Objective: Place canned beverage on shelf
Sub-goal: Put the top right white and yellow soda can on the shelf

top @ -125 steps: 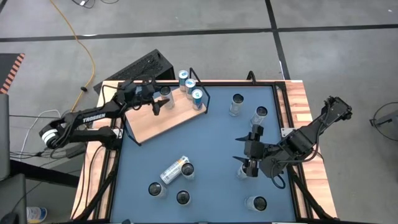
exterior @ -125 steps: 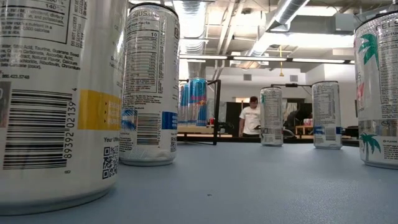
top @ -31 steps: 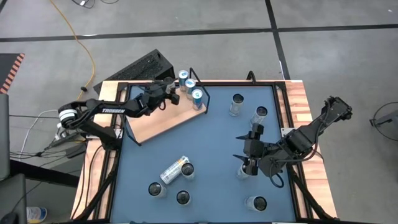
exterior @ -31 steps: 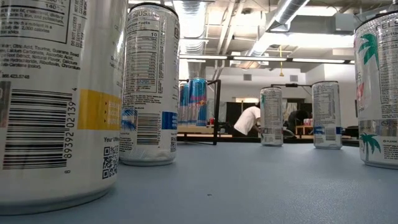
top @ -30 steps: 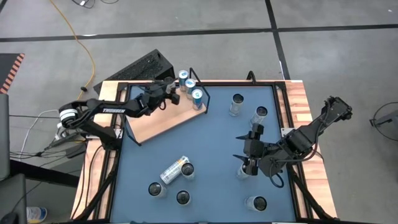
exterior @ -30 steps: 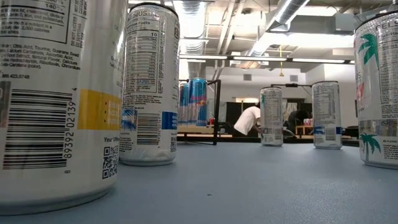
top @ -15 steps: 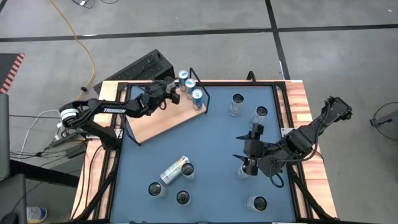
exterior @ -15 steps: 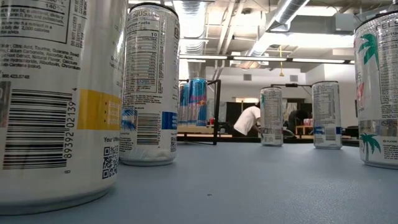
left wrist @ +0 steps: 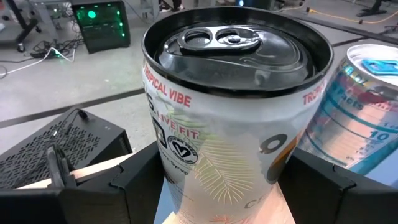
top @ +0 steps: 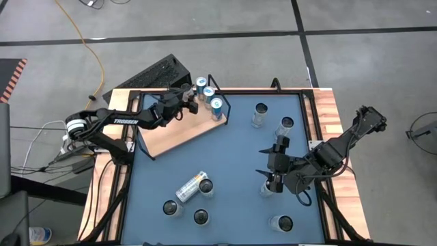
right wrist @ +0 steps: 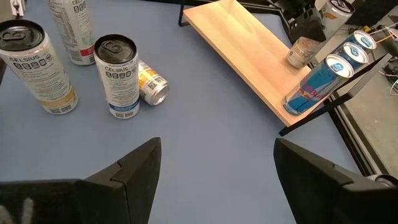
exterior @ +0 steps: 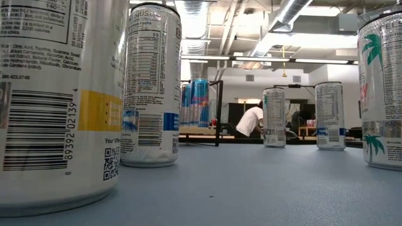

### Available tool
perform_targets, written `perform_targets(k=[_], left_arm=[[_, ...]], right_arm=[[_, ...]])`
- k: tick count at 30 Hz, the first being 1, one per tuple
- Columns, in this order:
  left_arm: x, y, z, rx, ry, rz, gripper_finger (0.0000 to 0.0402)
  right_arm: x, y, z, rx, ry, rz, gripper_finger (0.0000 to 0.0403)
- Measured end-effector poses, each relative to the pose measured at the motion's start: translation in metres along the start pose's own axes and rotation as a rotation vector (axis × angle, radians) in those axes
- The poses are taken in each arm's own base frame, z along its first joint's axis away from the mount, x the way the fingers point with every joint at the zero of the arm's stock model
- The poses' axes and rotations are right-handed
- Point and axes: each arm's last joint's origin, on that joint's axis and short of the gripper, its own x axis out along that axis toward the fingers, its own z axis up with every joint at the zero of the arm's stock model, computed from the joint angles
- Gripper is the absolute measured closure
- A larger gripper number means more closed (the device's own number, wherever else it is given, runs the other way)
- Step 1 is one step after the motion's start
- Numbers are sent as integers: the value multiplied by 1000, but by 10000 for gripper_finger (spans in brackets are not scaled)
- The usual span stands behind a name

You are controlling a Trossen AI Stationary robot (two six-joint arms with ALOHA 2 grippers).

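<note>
A white "Tropical Vibe" can (left wrist: 230, 124) stands at the far end of the pale-wood shelf (top: 171, 133), between the fingers of my left gripper (top: 187, 102). The right wrist view shows this can (right wrist: 301, 51) on the board, beside a row of three blue cans (top: 208, 93) at the black wire frame. My left gripper is shut on the white can. Over the blue table's right half, my right gripper (top: 273, 171) hangs open with nothing between its fingers. My left gripper pinches the white can between its two fingers (left wrist: 134, 183), one on each side of the can's wall (left wrist: 163, 168), below the rim. The fingers come in nearly level from the table's left side. The can is upright, and its bottom (right wrist: 296, 62) seems to rest on the shelf board.
Several cans stand on the blue table: two far right (top: 260, 109) (top: 285, 124), one under my right arm (top: 266, 188), others near the front (top: 171, 207) (top: 282, 223). One can lies on its side (top: 191, 186). A black box (top: 153, 75) sits beyond the far left corner.
</note>
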Motion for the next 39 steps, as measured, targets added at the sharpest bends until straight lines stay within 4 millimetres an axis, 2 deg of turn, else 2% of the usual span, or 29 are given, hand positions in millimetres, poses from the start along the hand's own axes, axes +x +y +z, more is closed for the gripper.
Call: perform_targets(k=[26, 39], left_arm=[[0, 0, -2, 16, 28, -28, 134], [0, -1, -2, 30, 29, -46, 98]], right_arm=[[0, 0, 0, 16, 0, 0, 107], [0, 0, 0, 16, 1, 2, 107]])
